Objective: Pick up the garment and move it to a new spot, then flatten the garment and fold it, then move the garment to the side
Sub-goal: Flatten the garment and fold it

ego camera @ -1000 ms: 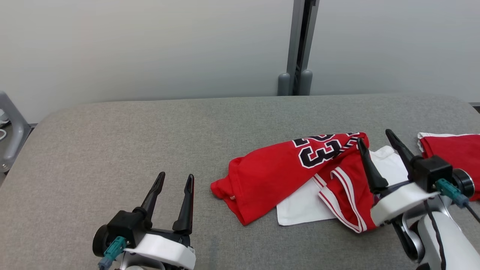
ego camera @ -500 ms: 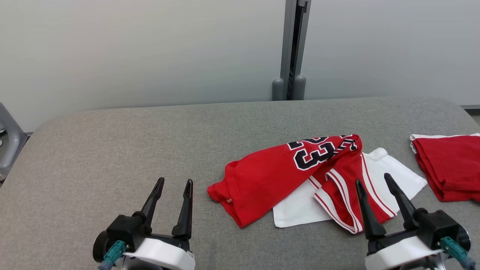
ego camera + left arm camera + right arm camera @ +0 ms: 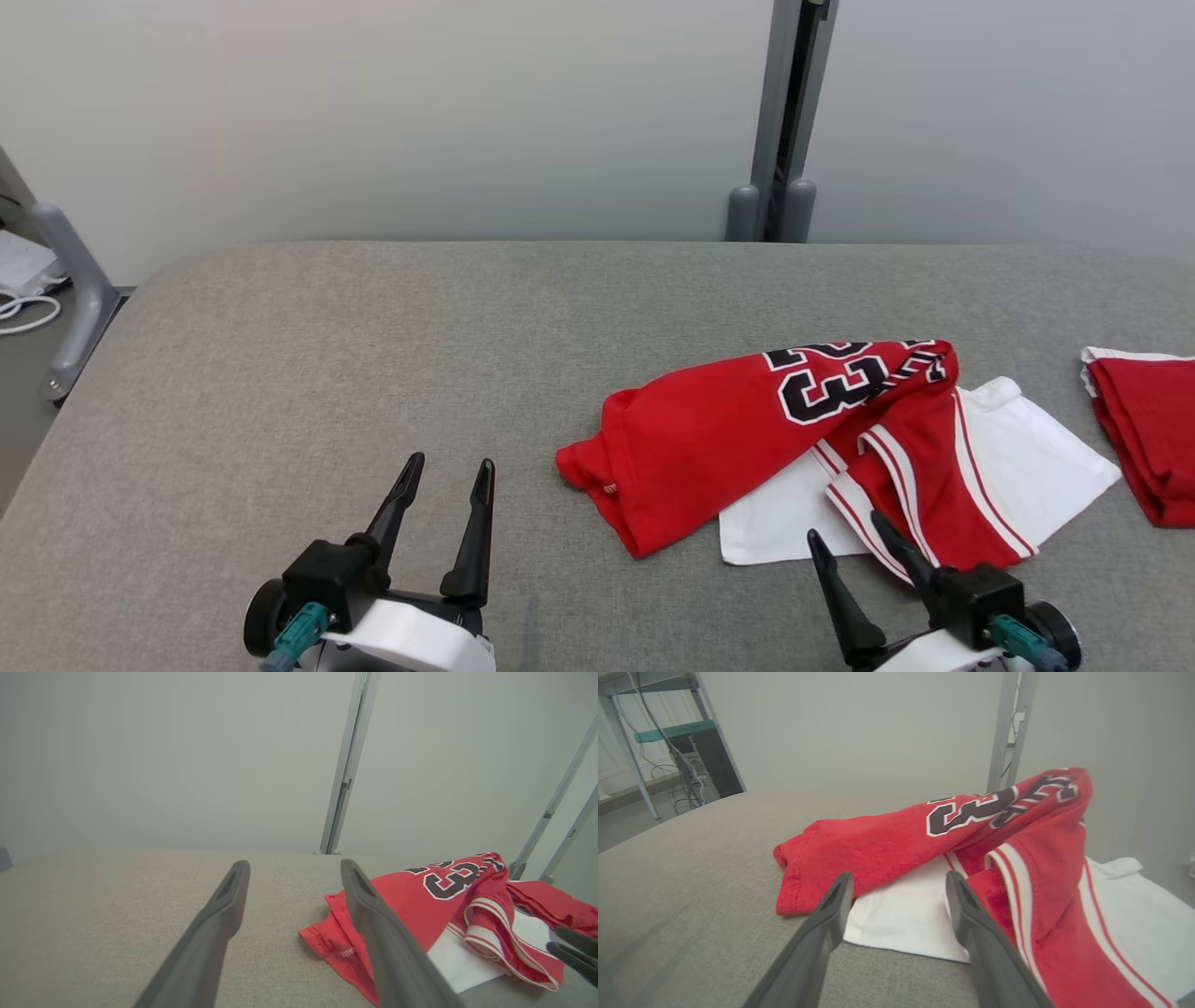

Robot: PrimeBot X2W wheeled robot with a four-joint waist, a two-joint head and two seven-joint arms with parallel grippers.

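While both arms sit low at the near edge, nothing is in hand yet! The left gripper [image 3: 451, 461] waits at 7 o'clock in the head view, jaws spread wide and empty over the bare grey table [image 3: 327, 355]. The right gripper [image 3: 845, 525] is at 5 o'clock, jaws just as wide and holding nothing. Its tips aim at the near edge of the heap, and whether they brush the cloth I cannot tell.

And the garment? The red jersey [image 3: 738, 439] lies crumpled at about 3 to 4 o'clock on the table, number 23 showing, one striped armhole flopped toward the robot. So by my reading the score is zero. It has not been lifted, moved, flattened or folded, and the shift to the side is a long way off. Everything is left to play.

Now the traffic. A white cloth [image 3: 1036, 457] lies flat beneath the jersey, poking out at 4 o'clock, so a careless pinch could take both layers. A second red garment [image 3: 1144, 439] sits at 3 o'clock by the table's edge, apart from the heap. A grey post [image 3: 789, 112] stands beyond the table at 1 o'clock. Open table stretches from 9 to 11 o'clock, room for a new spot.
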